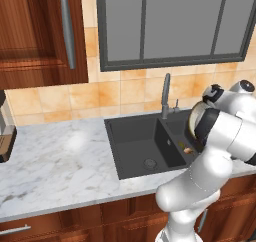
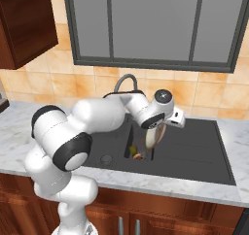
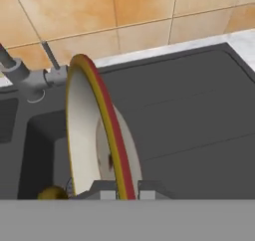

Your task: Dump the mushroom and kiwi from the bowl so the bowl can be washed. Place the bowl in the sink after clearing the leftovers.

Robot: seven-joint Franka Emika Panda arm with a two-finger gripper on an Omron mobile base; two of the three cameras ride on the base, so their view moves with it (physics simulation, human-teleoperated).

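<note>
The hand (image 3: 121,190) pinches the rim of the bowl (image 3: 84,135) and holds it up on its edge, tipped over the sink (image 2: 194,151). The bowl hangs above the small basin, just beside the grey tap (image 1: 165,95). Down in that small basin lie the brown mushroom (image 2: 138,156) and, touching it, the green kiwi (image 2: 132,151). The sink sits in the white marble counter (image 1: 60,161), under the window (image 2: 155,25)
</note>
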